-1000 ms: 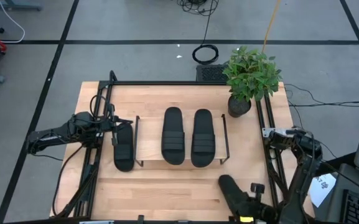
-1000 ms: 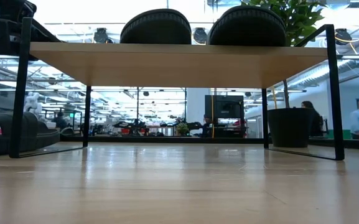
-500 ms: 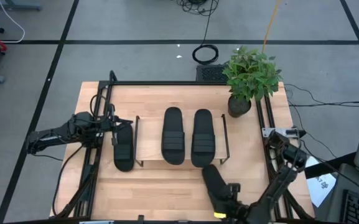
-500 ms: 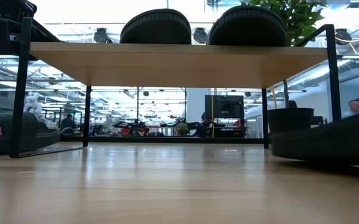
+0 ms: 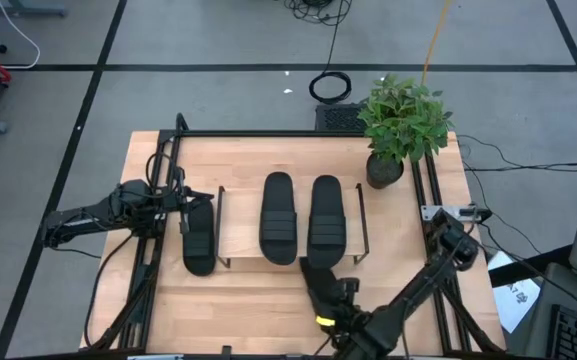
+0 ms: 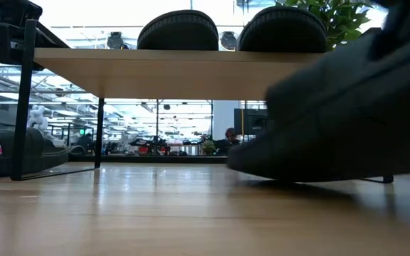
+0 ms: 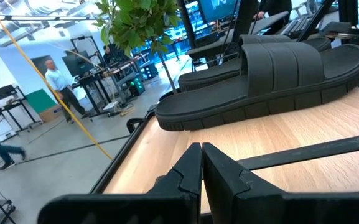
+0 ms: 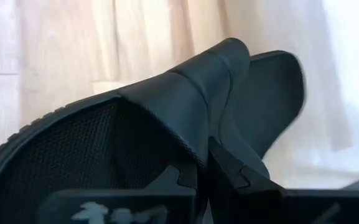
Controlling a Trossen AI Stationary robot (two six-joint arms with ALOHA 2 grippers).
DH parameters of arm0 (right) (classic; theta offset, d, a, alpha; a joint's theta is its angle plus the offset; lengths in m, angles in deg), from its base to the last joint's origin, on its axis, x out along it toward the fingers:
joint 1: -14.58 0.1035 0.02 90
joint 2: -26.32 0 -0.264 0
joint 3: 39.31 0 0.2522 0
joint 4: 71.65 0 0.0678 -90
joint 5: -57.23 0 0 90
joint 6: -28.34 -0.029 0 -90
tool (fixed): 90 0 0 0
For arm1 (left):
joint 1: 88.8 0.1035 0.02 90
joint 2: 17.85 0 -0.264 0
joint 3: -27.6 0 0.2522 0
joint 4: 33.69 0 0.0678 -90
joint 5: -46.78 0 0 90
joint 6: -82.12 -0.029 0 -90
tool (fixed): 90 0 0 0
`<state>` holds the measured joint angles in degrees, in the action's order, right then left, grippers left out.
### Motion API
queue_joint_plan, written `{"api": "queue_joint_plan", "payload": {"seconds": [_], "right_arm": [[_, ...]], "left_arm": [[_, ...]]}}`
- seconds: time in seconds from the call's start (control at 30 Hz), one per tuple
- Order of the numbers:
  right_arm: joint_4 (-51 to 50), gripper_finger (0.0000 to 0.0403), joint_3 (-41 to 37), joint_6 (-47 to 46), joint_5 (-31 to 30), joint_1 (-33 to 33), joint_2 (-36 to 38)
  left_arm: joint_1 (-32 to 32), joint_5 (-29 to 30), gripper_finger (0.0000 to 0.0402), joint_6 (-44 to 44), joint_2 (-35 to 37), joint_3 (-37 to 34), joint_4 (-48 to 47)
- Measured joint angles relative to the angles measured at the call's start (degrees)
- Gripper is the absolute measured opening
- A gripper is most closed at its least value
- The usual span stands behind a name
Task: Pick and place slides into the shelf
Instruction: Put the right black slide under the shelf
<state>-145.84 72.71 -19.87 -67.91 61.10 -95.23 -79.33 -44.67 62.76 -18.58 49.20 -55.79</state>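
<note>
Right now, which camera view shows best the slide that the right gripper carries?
The high view: the carried slide lies partly hidden before the shelf, right gripper on it. The low view shows a blurred side; the right wrist view its strap and much of its footbed; the left wrist view misses it.

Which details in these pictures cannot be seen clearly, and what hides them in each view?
- Low view: the carried slide is blurred and cut by the edge; it hides the shelf's right leg.
- High view: the right gripper under its arm.
- Right wrist view: the slide covers the table behind it.
- High view: the fourth slide's far end, under the left gripper.
</note>
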Motion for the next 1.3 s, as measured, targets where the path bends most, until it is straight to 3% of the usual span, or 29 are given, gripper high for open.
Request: {"api": "queue_joint_plan", "payload": {"seconds": [0.27, 0.53, 0.67, 0.87, 1.3], "right_arm": [[1.19, 0.0001, 0.00, 0.43, -5.53, -3.20, 0.00], [3.48, 0.0001, 0.07, -0.37, -4.51, -6.48, -2.49], [-0.10, 0.0001, 0.11, -2.41, -3.73, -7.11, -4.26], [-12.45, 0.0000, -0.07, -15.13, -3.36, -7.34, -4.71], [-11.77, 0.0006, -0.07, -16.64, -3.52, -7.52, -4.72]], "left_arm": [[0.00, 0.00, 0.0021, 0.00, -0.02, 0.00, -0.07], [-0.02, 0.00, 0.0021, -0.28, -0.02, 0.00, -0.07], [-0.01, 0.00, 0.0021, -0.42, 0.00, 0.00, -0.07], [0.00, -0.03, 0.0021, -0.40, -0.02, 0.00, -0.03], [-0.01, -0.03, 0.0021, -0.15, 0.00, 0.00, 0.00]]}}
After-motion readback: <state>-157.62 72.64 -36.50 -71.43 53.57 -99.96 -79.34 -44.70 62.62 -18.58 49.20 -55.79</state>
